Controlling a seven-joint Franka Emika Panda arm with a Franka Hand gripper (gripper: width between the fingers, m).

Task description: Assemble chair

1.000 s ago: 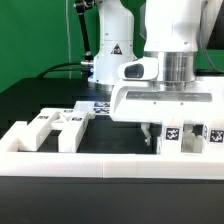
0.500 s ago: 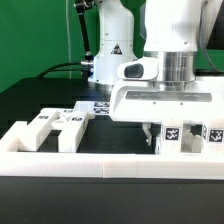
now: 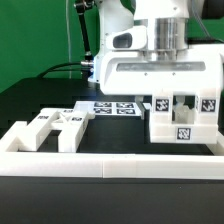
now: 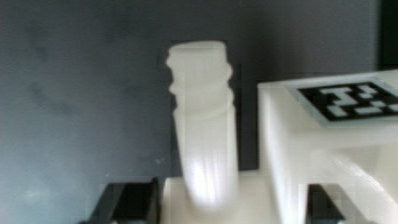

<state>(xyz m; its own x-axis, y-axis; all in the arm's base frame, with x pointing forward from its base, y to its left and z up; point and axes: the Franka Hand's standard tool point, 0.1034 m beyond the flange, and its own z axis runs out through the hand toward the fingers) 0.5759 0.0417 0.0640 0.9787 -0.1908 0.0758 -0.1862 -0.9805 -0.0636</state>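
Exterior view: the arm comes down from the top edge, right of centre, its wrist vertical and the broad white hand level across the upper right; the gripper point(image 3: 170, 98) points straight down at the chair part point(image 3: 183, 128), a chunky white block with three black-and-white tags, in the right middle of the frame; the fingers are mostly hidden among the part's upright pieces, so this view alone does not show the grip. The loose chair pieces point(image 3: 52, 125) lie in a cluster at the left middle, well apart from the held part; the marker board point(image 3: 108, 107) lies flat at the centre, just behind them. The black table point(image 3: 35, 95) carries all of this; the low white border wall point(image 3: 100, 162) runs across the lower frame; the white robot base point(image 3: 108, 45), largely hidden behind the hand, stands at upper centre before a green backdrop point(image 3: 30, 35).

Wrist view: a white post of the chair part point(image 4: 206, 110) runs out from between the dark finger pads point(image 4: 121, 200); the jaws are clamped on the wider white block it stands on, one pad on each side; a tagged face of the part sits just beside the post; dark table surface point(image 4: 89, 80) lies behind.
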